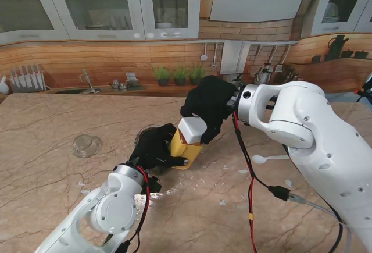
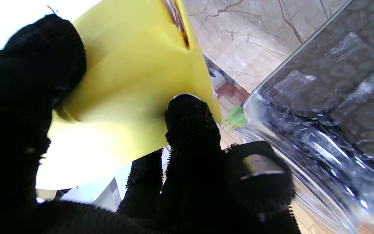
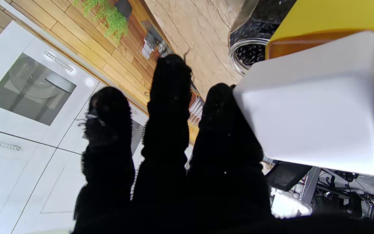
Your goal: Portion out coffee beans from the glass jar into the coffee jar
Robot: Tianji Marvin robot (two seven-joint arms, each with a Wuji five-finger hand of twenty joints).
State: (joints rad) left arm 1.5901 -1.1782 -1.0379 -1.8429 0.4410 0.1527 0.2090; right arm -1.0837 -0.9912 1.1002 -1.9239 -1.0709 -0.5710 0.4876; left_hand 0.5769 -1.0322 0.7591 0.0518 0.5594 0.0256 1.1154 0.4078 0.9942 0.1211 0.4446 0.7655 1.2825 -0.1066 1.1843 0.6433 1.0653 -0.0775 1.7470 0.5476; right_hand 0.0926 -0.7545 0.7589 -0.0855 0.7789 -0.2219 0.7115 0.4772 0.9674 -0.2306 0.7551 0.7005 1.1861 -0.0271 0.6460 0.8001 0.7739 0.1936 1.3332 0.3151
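Yellow coffee jar [image 1: 185, 146], tilted in the air above the marble worktop [image 1: 46, 177] beside the bean-filled glass jar [image 2: 330, 97], is gripped by the left robot hand [image 1: 156, 148] while its white lid [image 1: 192, 128] is grasped by the right robot hand [image 1: 208, 104], presumably to steady it for opening.

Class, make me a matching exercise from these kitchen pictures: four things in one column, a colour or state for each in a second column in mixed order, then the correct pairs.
Things
1. coffee jar
2. lid
3. glass jar
4. left hand

Colour or state
A. white, held by the right hand
B. clear, with dark beans inside
C. yellow
D. in a black glove, gripping the yellow body

Pairs: 1-C, 2-A, 3-B, 4-D
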